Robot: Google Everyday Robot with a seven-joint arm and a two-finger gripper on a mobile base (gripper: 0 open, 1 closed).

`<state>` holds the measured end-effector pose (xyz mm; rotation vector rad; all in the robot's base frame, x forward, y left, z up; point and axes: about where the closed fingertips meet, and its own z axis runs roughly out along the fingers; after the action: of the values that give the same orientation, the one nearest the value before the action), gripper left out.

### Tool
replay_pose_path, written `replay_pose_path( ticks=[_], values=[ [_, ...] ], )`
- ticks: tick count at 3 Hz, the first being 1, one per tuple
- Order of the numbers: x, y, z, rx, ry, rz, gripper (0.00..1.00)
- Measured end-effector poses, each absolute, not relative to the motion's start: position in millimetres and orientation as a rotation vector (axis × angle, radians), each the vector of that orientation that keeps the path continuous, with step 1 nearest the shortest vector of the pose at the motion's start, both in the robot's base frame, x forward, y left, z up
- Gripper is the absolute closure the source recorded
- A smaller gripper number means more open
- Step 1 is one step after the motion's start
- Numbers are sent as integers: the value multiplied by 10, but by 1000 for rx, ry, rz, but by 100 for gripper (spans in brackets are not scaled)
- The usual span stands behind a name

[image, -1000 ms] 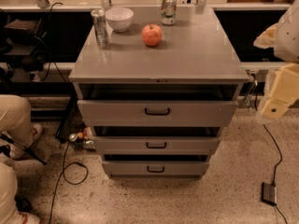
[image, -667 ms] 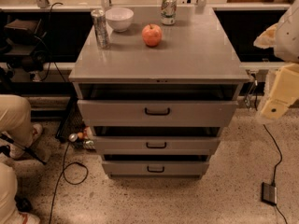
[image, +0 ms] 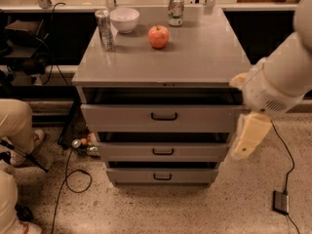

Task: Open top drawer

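So the arm has swung in since a second ago: the gripper [image: 249, 136] now hangs right at the cabinet's [image: 195, 57] right edge, about level with the top drawer [image: 126, 117] front, when before it sat further right and higher. It's open. The top drawer hasn't budged, still just slightly pulled out, and the gripper is well apart from its handle [image: 164, 116].

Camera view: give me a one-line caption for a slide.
Gripper hangs beside the right end of the partly open top drawer; an apple and a bowl sit on the cabinet.
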<state>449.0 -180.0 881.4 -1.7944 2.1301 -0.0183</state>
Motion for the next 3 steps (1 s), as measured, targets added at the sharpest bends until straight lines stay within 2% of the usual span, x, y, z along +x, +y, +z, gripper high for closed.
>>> replay_pose_path(
  ticks=[1, 2, 3],
  values=[
    [4546, -1471, 8173, -1813, 2065, 71, 0],
    [4547, -1471, 8172, -1813, 2065, 71, 0],
    [4749, -1686, 7907, -1831, 2076, -22, 0]
  ],
)
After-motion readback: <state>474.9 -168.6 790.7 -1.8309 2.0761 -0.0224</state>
